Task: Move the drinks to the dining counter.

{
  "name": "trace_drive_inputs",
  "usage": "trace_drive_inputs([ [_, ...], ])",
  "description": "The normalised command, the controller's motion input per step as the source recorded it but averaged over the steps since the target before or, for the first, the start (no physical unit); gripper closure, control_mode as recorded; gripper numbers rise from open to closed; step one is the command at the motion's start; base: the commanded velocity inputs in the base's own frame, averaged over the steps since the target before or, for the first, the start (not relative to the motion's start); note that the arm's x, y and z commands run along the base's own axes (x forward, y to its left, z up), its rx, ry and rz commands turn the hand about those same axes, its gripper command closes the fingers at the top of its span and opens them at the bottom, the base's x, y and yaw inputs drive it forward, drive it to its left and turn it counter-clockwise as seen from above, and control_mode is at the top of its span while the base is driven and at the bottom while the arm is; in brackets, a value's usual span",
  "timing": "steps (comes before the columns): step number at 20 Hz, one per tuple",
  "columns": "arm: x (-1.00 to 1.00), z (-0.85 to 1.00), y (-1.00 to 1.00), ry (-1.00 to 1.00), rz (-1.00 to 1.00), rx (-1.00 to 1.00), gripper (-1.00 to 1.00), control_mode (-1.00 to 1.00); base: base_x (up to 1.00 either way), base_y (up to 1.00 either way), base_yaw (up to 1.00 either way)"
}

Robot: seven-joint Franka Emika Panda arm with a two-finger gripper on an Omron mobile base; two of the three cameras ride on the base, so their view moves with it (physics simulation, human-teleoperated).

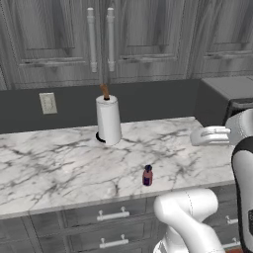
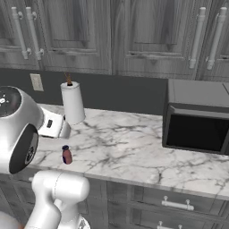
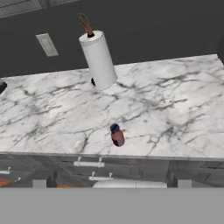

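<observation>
Looking from the left base view: one small dark-purple drink container point(image 1: 147, 175) stands upright on the marble worktop point(image 1: 59, 163), near the front edge, well in front of and to the right of the paper-towel roll point(image 1: 108, 120). One roll, upright on a dark base at the back of the worktop, with a brown post sticking out of its top. One wall outlet point(image 1: 48, 103) sits on the dark backsplash left of the roll. Grey drawers point(image 1: 112, 215) with pale handles run below the worktop; grey wall cabinets above the roll carry two long vertical handles point(image 1: 101, 39).

Right base view: the same container point(image 2: 66, 154) is in front of the roll point(image 2: 72, 102), near the worktop's point(image 2: 134, 147) front edge. One dark microwave point(image 2: 197, 118) stands on the worktop far to the right of the roll. One outlet point(image 2: 36, 82) is left of the roll.

Hand view: one container point(image 3: 117, 134), reddish body with a dark cap, upright near the edge of the worktop point(image 3: 175, 109), in front of the roll point(image 3: 99, 59). The fingers can be made out at the bottom of this view; the gripper is fully spread and holds nothing.
</observation>
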Motion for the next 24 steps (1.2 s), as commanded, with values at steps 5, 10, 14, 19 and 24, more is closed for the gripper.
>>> trace_drive_inputs([
  [5, 0.00, -0.12, -0.28, -0.10, 0.24, 0.00, -1.00, -1.00, 0.00, 0.00, 0.00],
  [10, 0.01, -0.26, -0.13, -0.18, 0.32, 0.00, -1.00, -1.00, 0.00, 0.00, 0.00],
  [14, 0.04, -0.34, 0.00, -0.24, 0.31, 0.00, -1.00, -1.00, 0.00, 0.00, 0.00],
  [19, 0.38, -0.56, 0.00, -0.03, 0.26, 0.00, -1.00, -1.00, 0.00, 0.00, 0.00],
  [24, 0.54, -0.12, -0.08, 0.00, 0.25, 0.00, -1.00, -1.00, 0.00, 0.00, 0.00],
])
